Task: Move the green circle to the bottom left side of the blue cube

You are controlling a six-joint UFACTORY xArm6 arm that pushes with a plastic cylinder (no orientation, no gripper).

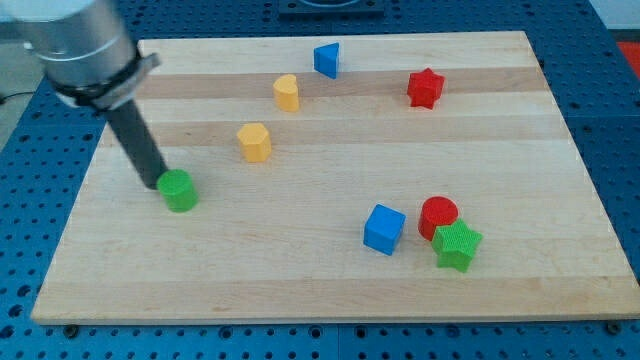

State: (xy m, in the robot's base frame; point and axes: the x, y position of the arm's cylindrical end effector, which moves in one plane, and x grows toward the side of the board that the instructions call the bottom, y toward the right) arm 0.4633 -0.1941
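Note:
The green circle (180,190) lies on the wooden board at the view's left. My tip (152,185) rests right against its left side. The blue cube (384,229) lies lower right of centre, well to the right of the green circle.
A red circle (438,214) and a green star (457,245) sit just right of the blue cube. A yellow block (254,142) and another yellow block (287,92) lie upper left of centre. A blue block (327,60) and a red star (425,88) lie near the top.

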